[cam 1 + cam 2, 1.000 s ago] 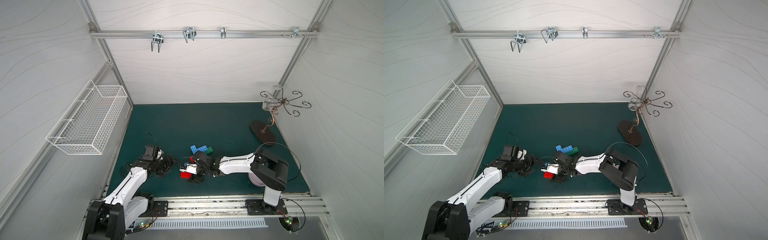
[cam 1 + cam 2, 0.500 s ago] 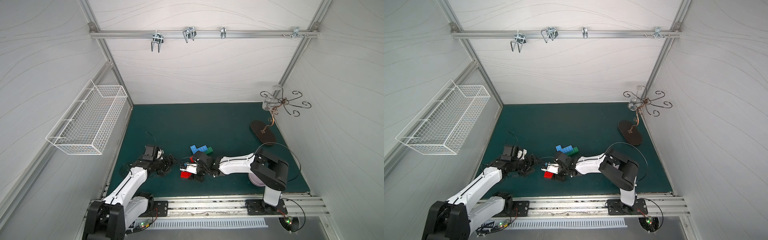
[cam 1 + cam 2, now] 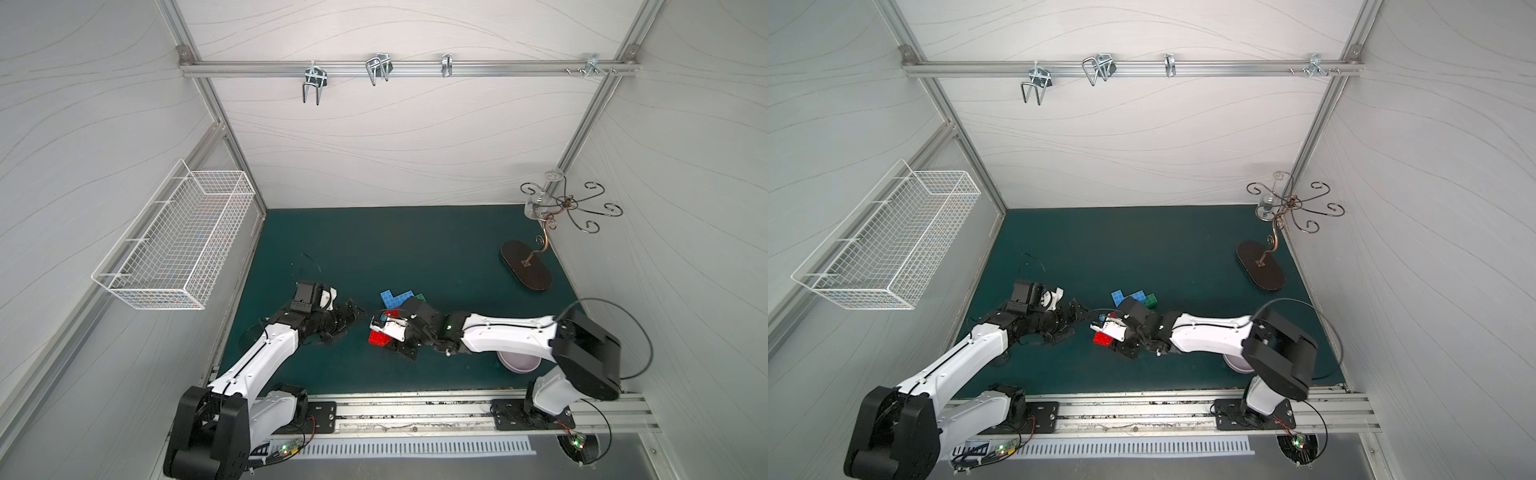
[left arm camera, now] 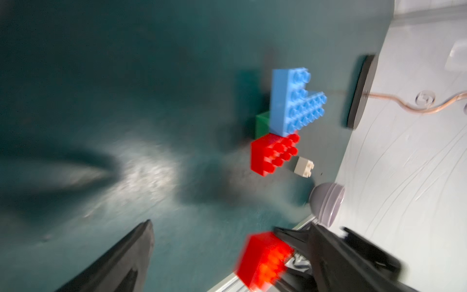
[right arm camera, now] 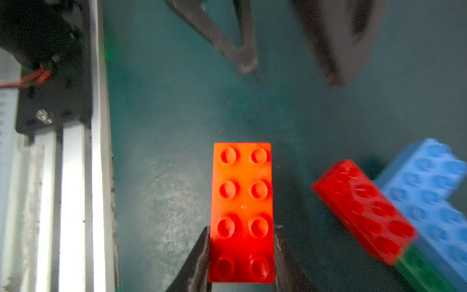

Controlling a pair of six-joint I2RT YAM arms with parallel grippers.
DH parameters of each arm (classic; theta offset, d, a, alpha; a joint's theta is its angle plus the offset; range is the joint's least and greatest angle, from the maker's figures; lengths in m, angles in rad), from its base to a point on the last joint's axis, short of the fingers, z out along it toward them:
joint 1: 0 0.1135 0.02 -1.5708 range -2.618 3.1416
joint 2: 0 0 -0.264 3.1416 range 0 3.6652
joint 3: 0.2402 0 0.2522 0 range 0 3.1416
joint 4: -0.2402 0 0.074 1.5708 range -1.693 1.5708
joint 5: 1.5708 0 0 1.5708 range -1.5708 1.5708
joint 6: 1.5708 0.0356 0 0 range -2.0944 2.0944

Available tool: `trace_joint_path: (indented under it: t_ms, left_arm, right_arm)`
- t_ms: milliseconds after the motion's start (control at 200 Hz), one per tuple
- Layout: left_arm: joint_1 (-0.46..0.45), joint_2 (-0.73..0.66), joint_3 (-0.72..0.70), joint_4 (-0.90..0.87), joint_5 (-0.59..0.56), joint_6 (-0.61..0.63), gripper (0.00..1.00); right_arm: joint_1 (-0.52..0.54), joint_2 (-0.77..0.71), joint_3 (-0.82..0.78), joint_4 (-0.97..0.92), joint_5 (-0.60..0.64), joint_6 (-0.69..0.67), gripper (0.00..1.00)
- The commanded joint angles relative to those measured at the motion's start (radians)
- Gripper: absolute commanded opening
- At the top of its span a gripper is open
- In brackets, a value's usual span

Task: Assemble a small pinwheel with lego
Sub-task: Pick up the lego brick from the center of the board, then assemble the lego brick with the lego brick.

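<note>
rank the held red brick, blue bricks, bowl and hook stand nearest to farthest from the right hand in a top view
From the right hand in a top view:
1. red brick, in its grip
2. blue bricks, just past it, away from the robot
3. bowl, under the right arm, on the right side
4. hook stand, far back on the right side

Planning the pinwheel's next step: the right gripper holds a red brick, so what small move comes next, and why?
Probably swing the right gripper toward the blue bricks and line up its red brick there: the jaws are shut on one end of it, and the second red brick lies beside those blue ones.
</note>
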Motion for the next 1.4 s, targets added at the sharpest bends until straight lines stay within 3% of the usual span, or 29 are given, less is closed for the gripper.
trace_joint_path:
  t_ms: [0,75,325,590,1390]
  left_arm:
    - [-0.085,0.027,0.115,-0.011,-0.101,0.101,1.0]
    - [-0.106,0.094,0.153,0.004,-0.123,0.088,1.0]
    - [-0.129,0.314,0.173,0.265,-0.036,-0.057,1.0]
    - [-0.157,0.453,0.277,0.196,-0.064,0.095,1.0]
    - [-0.208,0.52,0.213,0.347,-0.032,0.07,1.0]
  right_arm:
    - [-0.016,-0.105,-0.039,-0.124,0.199,0.142,0.2]
    - [-0.035,-0.114,-0.028,-0.204,0.28,0.179,0.19]
    - [-0.14,-0.034,-0.031,-0.174,0.316,0.306,0.18]
    - [-0.156,0.057,0.004,-0.136,0.339,0.335,0.17]
    - [-0.115,0.12,0.001,-0.038,0.336,0.375,0.16]
